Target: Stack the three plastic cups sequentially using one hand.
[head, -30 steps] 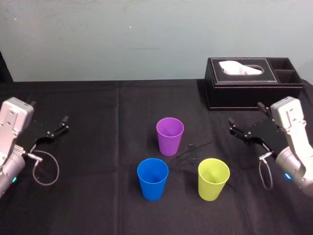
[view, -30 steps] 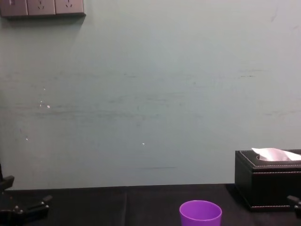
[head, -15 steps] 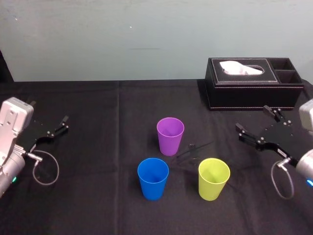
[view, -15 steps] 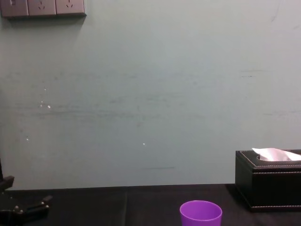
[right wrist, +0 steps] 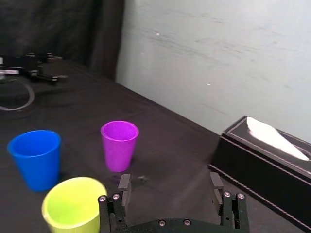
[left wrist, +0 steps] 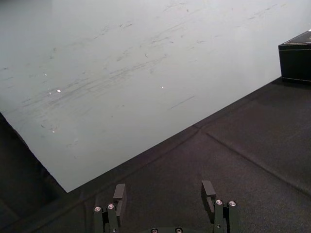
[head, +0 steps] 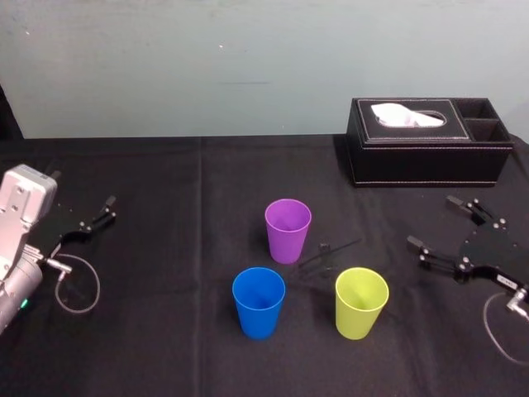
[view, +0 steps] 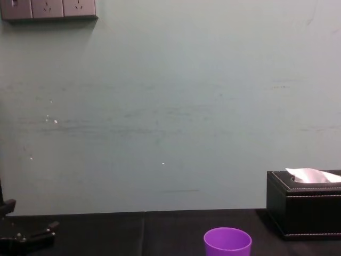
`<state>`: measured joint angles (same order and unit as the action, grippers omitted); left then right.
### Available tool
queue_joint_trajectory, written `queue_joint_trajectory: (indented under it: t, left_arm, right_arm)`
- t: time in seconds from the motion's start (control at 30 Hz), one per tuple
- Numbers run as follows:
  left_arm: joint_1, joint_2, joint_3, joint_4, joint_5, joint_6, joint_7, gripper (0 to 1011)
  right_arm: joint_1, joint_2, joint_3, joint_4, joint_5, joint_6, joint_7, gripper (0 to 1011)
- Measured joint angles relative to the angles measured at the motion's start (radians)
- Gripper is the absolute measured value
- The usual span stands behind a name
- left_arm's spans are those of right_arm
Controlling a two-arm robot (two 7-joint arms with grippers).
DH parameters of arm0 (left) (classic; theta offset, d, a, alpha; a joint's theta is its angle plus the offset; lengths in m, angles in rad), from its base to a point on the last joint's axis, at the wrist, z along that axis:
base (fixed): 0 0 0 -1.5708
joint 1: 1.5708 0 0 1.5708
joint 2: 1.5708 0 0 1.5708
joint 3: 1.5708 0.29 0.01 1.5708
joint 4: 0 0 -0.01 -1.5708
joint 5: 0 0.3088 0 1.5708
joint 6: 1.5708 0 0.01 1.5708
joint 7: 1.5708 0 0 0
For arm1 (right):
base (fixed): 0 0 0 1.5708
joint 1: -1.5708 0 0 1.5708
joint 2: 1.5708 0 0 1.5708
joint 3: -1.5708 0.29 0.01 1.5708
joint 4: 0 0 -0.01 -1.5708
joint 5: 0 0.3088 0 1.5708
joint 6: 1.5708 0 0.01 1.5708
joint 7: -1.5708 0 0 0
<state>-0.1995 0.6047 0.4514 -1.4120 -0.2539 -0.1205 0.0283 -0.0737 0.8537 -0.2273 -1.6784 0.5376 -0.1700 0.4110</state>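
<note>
The right gripper [head: 431, 221] has retreated toward 4 o'clock; the left gripper [head: 97, 213] idles at 9 o'clock, both jaws wide. Approach the yellow-green cup [head: 361, 303] level.

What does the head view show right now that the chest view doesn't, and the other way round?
Head view, not chest: the blue cup and the yellow-green cup, upright and apart at the near side of the table, and the right gripper, open, off to the yellow-green cup's right.
Chest view, not head: the socket panel high on the wall at the left.
Both: the purple cup, upright, the black tissue box behind it to the right, and the left gripper, open and parked at the left.
</note>
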Motion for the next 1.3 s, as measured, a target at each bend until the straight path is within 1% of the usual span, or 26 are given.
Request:
queue_joint_trajectory:
  t: [0.07, 0.13, 0.23, 0.33, 0.47, 0.57, 0.67, 0.7, 0.8, 1.07, 1.3]
  left_arm:
    - [0.000, 0.000, 0.000, 0.000, 0.000, 0.000, 0.000, 1011]
    - [0.000, 0.000, 0.000, 0.000, 0.000, 0.000, 0.000, 1011]
    - [0.000, 0.000, 0.000, 0.000, 0.000, 0.000, 0.000, 1011]
    - [0.000, 0.000, 0.000, 0.000, 0.000, 0.000, 0.000, 1011]
    - [0.000, 0.000, 0.000, 0.000, 0.000, 0.000, 0.000, 1011]
    - [0.000, 0.000, 0.000, 0.000, 0.000, 0.000, 0.000, 1011]
    - [0.000, 0.000, 0.000, 0.000, 0.000, 0.000, 0.000, 1011]
    - [0.000, 0.000, 0.000, 0.000, 0.000, 0.000, 0.000, 1011]
    - [0.000, 0.000, 0.000, 0.000, 0.000, 0.000, 0.000, 1011]
    - [0.000, 0.000, 0.000, 0.000, 0.000, 0.000, 0.000, 1011]
    - [0.000, 0.000, 0.000, 0.000, 0.000, 0.000, 0.000, 1011]
  right_arm:
    - [-0.010, 0.009, 0.007, -0.005, 0.008, -0.004, 0.020, 1000]
    - [-0.027, 0.025, 0.019, -0.012, 0.025, -0.011, 0.062, 1000]
    - [-0.042, 0.036, 0.029, -0.016, 0.042, -0.012, 0.093, 1000]
    - [-0.064, 0.049, 0.042, -0.021, 0.060, -0.021, 0.138, 1000]
    - [-0.081, 0.056, 0.047, -0.022, 0.064, -0.030, 0.176, 1000]
    - [-0.083, 0.057, 0.040, -0.016, 0.050, -0.031, 0.196, 1000]
    - [-0.081, 0.054, 0.027, -0.006, 0.030, -0.031, 0.209, 1000]
    - [-0.077, 0.048, 0.017, 0.002, 0.017, -0.030, 0.217, 1000]
    - [-0.068, 0.035, 0.001, 0.016, -0.002, -0.021, 0.228, 1000]
    - [-0.058, 0.008, -0.016, 0.031, -0.026, -0.004, 0.256, 1000]
    - [-0.056, -0.009, -0.022, 0.038, -0.029, 0.007, 0.279, 1000]
